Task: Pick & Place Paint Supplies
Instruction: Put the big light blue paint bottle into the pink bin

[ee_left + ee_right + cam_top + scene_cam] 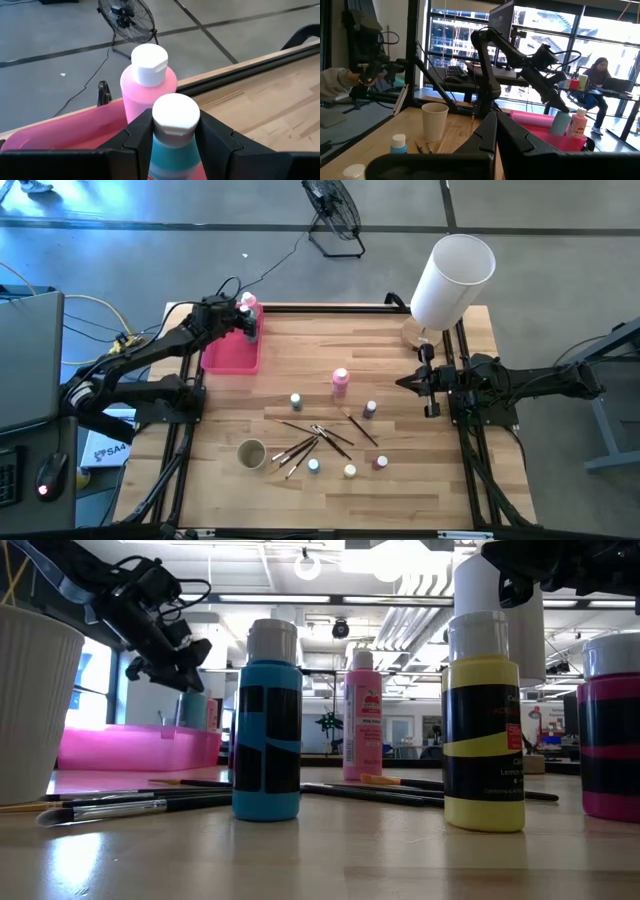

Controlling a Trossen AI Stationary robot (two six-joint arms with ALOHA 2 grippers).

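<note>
Left claw (172,142) was clamped on teal bottle (172,145), held upright over pink tray (228,355) at table's 11 o'clock, pink bottle (147,82) just beside. Right claw (403,382) was kept together, parked at 3 o'clock.
</note>
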